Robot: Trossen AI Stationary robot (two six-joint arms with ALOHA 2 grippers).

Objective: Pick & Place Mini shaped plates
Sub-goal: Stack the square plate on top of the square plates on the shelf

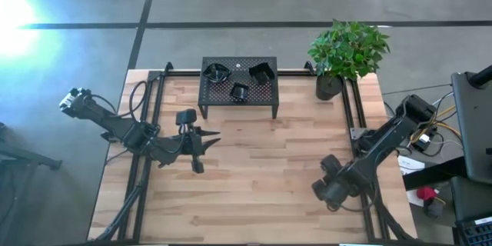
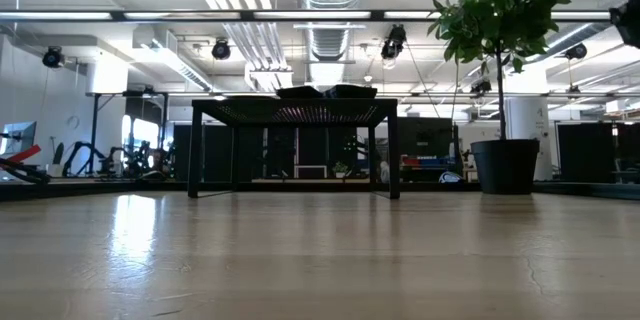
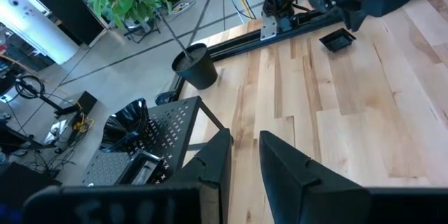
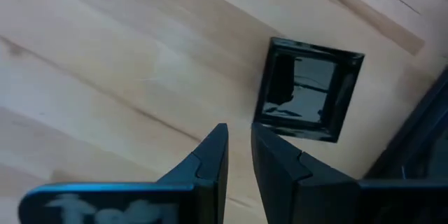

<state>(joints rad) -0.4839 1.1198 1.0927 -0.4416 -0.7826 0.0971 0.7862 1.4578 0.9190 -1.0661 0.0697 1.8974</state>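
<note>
Right wrist view is the only clear look at a square mini plate point(image 4: 309, 89): flat on the surface point(image 4: 105, 56), just ahead of the right gripper point(image 4: 239, 143), whose fingers sit narrowly spread, holding nothing. High view hides that plate under the right arm at 4 o'clock; left wrist view catches it far off. Three more plates point(image 1: 239, 91) on the rack point(image 1: 238, 101) at 12 o'clock. Low view shows the rack edge-on, plates barely distinguishable. Left gripper point(image 3: 243, 155) hovers at 9 o'clock, slightly parted, empty. One plant point(image 1: 347, 49) at 1 o'clock.
</note>
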